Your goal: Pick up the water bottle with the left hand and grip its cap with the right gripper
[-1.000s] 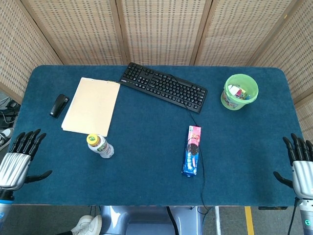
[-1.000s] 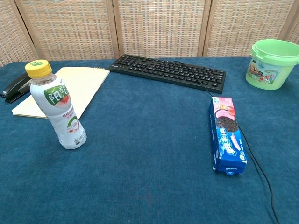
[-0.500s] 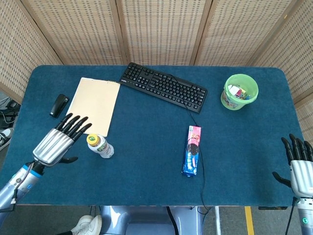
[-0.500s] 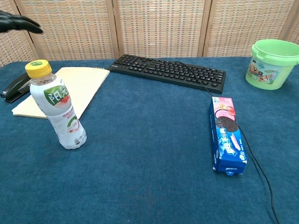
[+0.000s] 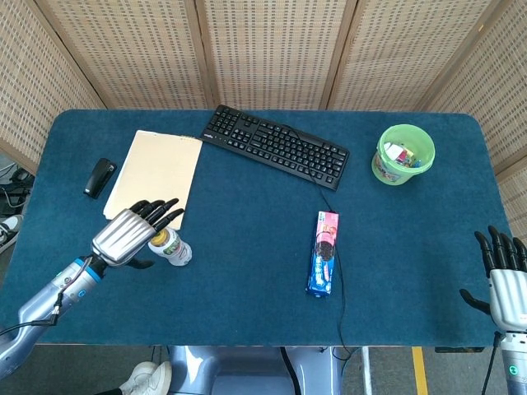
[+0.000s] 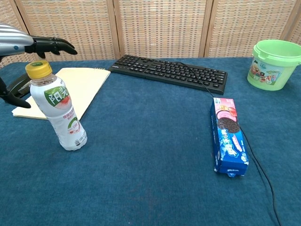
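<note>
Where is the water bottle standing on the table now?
The water bottle stands upright at the table's front left, just off the near corner of the beige folder, with the left robot hand open beside it.

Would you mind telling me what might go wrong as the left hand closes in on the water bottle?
The left hand hovers open above the yellow cap, not beside the body, so closing here might grab the cap instead of the body. The water bottle is tall and upright, so a nudge could topple it. The folder lies close behind and could be snagged.
</note>
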Robot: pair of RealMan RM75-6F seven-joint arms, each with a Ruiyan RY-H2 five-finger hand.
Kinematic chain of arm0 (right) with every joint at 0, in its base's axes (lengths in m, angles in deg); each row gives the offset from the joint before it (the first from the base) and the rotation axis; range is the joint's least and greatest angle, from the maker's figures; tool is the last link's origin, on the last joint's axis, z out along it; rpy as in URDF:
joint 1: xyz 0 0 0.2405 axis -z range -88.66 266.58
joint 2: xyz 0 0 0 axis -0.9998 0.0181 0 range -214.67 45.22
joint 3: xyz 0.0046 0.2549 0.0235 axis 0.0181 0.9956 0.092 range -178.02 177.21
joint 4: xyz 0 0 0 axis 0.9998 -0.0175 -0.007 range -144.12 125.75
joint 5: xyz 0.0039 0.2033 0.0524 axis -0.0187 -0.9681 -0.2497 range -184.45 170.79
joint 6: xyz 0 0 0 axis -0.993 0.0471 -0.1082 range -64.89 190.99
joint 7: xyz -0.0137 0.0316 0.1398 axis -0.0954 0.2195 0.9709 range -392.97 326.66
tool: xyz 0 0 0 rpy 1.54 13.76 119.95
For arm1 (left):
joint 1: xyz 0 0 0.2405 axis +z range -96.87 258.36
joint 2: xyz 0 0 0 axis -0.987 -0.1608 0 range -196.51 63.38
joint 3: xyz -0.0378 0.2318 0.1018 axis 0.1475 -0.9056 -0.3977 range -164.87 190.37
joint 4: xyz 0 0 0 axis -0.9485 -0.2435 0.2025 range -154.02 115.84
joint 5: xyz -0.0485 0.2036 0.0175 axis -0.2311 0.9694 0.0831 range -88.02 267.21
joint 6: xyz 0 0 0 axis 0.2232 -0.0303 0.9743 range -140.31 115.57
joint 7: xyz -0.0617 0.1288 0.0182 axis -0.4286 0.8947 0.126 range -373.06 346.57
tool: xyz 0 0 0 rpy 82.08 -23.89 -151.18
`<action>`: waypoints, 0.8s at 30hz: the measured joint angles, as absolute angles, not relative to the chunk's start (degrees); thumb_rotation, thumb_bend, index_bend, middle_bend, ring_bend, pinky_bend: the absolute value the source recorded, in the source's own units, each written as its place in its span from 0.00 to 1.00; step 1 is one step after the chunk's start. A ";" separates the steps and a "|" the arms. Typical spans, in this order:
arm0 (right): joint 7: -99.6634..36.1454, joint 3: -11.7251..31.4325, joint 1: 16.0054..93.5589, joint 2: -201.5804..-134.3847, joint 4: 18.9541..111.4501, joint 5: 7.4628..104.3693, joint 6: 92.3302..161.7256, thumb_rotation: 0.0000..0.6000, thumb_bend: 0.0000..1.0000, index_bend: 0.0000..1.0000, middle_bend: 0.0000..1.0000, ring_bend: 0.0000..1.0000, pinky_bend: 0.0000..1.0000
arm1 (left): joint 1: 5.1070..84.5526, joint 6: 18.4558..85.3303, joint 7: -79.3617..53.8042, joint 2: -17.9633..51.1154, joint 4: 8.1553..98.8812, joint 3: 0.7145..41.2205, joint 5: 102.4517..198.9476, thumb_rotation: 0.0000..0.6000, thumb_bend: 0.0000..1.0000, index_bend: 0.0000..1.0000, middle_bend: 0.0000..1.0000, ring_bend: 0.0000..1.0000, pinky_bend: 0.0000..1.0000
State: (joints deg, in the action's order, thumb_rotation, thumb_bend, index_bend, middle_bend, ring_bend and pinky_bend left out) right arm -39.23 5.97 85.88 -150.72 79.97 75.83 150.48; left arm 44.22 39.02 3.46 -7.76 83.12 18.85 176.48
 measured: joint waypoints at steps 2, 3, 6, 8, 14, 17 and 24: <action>-39.09 6.05 85.87 -150.74 79.85 75.66 150.42 1.00 0.00 0.00 0.00 0.00 0.00 | 43.85 38.87 2.61 -7.14 82.67 18.92 176.24 1.00 0.00 0.09 0.09 0.27 0.37; -39.06 6.08 85.86 -150.74 79.81 75.59 150.38 1.00 0.00 0.00 0.00 0.00 0.00 | 43.67 38.85 2.21 -6.84 82.30 18.95 176.15 1.00 0.00 0.10 0.12 0.29 0.38; -38.95 6.12 85.81 -150.78 79.68 75.42 150.18 1.00 0.00 0.00 0.00 0.00 0.00 | 43.06 38.70 1.84 -5.98 81.38 19.09 175.48 1.00 0.00 0.15 0.21 0.34 0.41; -38.93 6.15 85.76 -150.83 79.57 75.39 150.13 1.00 0.00 0.00 0.00 0.00 0.00 | 42.70 38.43 1.98 -5.61 81.22 19.07 174.98 1.00 0.00 0.18 0.27 0.37 0.43; -38.83 6.17 85.76 -150.84 79.64 75.23 150.04 1.00 0.00 0.00 0.00 0.00 0.00 | 42.27 38.13 4.05 -4.74 81.12 18.79 173.24 1.00 0.00 0.37 0.40 0.45 0.50; -38.63 6.21 85.78 -150.78 79.66 75.13 150.01 1.00 0.00 0.00 0.00 0.00 0.00 | 42.20 38.01 5.98 -4.56 81.24 18.64 171.63 1.00 0.00 0.46 0.42 0.47 0.52; -38.22 6.35 85.74 -150.69 79.60 74.77 149.77 1.00 0.00 0.00 0.00 0.00 0.00 | 42.36 38.52 7.65 -3.62 81.52 18.19 168.26 1.00 0.31 0.61 0.54 0.54 0.56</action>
